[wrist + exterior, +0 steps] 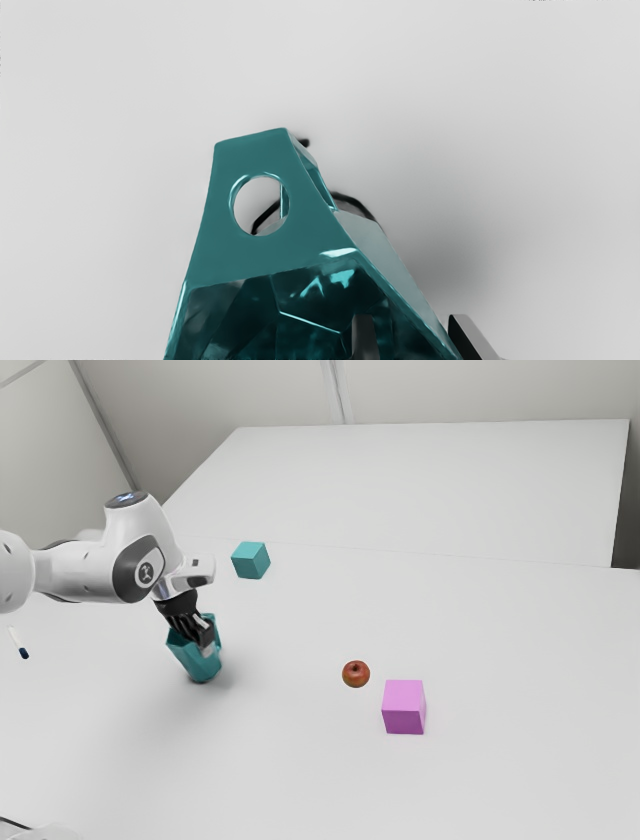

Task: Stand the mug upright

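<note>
Mug point(195, 662), ext. view: deep teal w/ faceted sides, wide at the mouth & narrowing to a dark base point(201, 680) on the white table point(290, 760); mouth faces up, body approx. upright, tho we can't tell if it leans slightly; our gripper point(201, 638) is down at its mouth; teal cube point(250, 560) sits apart, nearer the far side; apple point(356, 674) & pink cube point(404, 708) lie well off toward the ext. view's right.

Wrist view: we look down into the mug, its inside dark & glossy w/ bright glints and sharp facet lines; handle point(260, 157) is a flat glossy teal plate w/ a round hole, thru which part of the dark base shows; outer wall beside it looks pale grey-teal; our jaws stand spread, one finger point(365, 335) inside the mouth, the other outside the wall, w/ a gap btwn the inner one & the nearby rim.
</note>
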